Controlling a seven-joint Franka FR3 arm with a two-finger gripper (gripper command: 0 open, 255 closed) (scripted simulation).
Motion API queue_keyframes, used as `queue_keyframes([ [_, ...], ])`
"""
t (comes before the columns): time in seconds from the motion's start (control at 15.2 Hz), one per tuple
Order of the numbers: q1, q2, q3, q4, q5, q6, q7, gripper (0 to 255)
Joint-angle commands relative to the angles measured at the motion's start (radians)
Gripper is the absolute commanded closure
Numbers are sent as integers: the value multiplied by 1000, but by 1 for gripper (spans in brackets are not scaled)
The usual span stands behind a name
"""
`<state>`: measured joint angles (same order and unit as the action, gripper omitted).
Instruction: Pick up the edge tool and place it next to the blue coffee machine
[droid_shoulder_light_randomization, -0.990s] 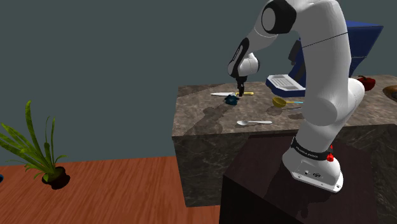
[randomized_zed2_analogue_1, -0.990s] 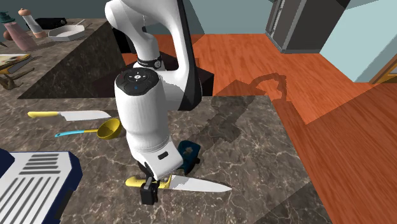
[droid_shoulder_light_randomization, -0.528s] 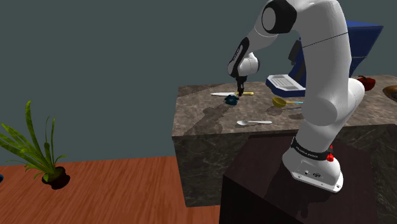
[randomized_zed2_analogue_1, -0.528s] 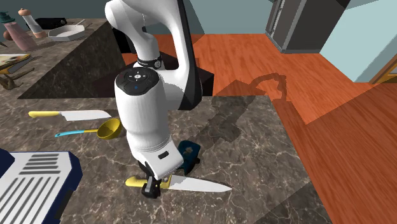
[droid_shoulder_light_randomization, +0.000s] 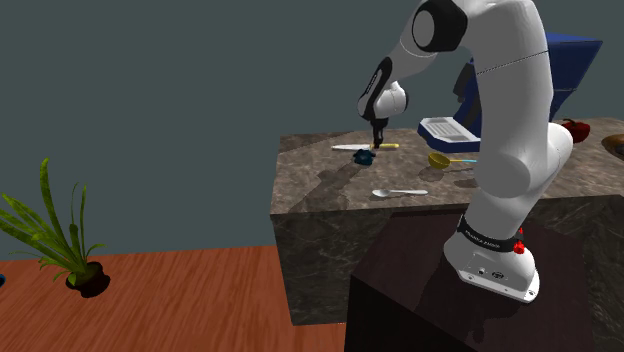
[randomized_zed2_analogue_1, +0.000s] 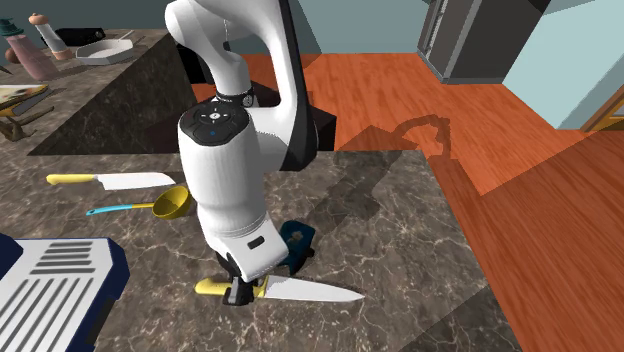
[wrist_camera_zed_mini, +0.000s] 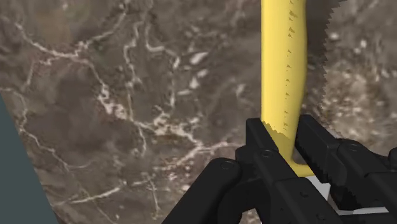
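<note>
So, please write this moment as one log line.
phase: grasp | gripper: shut on yellow-handled knife, at handle | place: marble counter | blue coffee machine: knife not yet beside it

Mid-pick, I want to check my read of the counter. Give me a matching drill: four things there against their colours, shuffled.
Things:
1. knife clasped in the gripper
2. scoop
3. spoon
4. coffee machine

Colours:
A. white all over
B. yellow handle, white blade
C. golden bowl, light blue handle
D. dark blue body

Pairs: 1-B, 2-C, 3-A, 4-D
</note>
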<state>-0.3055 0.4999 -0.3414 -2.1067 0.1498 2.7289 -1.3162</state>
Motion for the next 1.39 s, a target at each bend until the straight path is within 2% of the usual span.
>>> queue_keyframes([
  [0.0, 7, -20, -10, -5, -9, -14, 5, 255],
  [1.32, 71, -227, -89, 13, -121, -231, 65, 255],
])
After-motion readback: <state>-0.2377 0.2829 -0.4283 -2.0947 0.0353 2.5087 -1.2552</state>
